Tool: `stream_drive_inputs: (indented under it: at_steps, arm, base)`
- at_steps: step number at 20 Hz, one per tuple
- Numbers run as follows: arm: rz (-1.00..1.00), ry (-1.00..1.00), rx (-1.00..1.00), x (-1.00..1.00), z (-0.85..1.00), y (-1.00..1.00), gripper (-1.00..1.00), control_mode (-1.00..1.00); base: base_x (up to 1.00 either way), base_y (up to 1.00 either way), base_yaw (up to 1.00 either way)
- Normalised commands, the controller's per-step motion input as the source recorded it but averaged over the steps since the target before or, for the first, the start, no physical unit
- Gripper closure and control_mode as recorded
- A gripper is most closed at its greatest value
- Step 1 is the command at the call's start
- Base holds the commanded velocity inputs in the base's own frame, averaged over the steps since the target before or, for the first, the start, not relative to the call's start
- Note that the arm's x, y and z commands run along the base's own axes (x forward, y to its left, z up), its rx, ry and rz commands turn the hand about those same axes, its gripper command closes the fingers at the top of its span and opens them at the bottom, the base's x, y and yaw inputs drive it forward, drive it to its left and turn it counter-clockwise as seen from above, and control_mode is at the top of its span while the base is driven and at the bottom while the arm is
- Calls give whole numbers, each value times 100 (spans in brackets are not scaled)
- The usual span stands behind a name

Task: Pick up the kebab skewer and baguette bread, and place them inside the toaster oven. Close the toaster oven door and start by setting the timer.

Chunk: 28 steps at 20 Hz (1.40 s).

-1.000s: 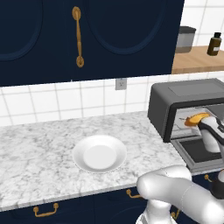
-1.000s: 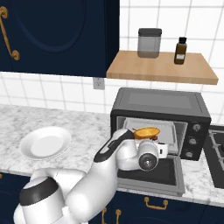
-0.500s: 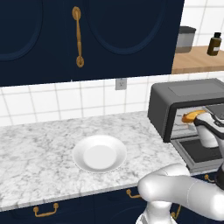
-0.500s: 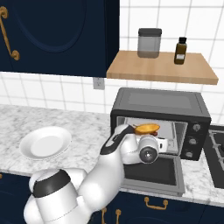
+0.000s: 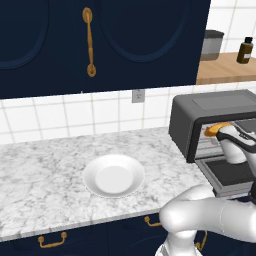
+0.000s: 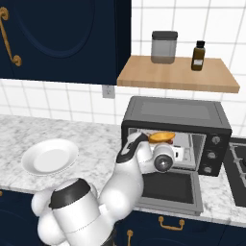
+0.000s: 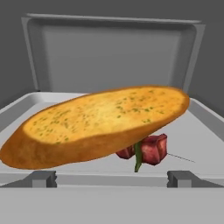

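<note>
The toaster oven stands at the counter's right end, and its door is folded down flat in front. My gripper reaches into the opening, with its fingertips spread wide and open. Just beyond them lies the baguette bread, tilted with its right end higher, over the oven's tray. The kebab skewer peeks out from under the loaf as dark red chunks on a thin stick. From the base views the bread shows as an orange patch just inside the oven.
A white plate sits bare on the marble counter, left of the oven. Above the oven, a wooden shelf carries a grey jar and a brown bottle. Dark blue cabinets hang overhead. A stove edge lies at right.
The hand has edged slightly upward inside the oven opening, and the bread shows a little further in. The jaws have stayed wide apart.
</note>
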Motion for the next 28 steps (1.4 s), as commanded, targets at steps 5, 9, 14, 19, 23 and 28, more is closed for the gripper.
stream_drive_inputs:
  at_steps: [5, 9, 14, 19, 23, 28]
  arm:
    - [0, 0, 0, 25, 0, 0, -100, -100]
    - [0, 0, 0, 23, 0, 0, -100, -100]
    - [0, 0, 0, 19, 0, 0, -100, -100]
    - [0, 0, 0, 8, 0, 0, -100, -100]
    - [0, 0, 0, -18, 0, -5, -100, -100]
    - [0, 0, 0, -51, 0, -16, -100, -100]
  base:
    - [0, 0, 0]
    - [0, 0, 0]
    - [0, 0, 0]
    - [0, 0, 0]
    - [0, 0, 0]
    - [0, 0, 0]
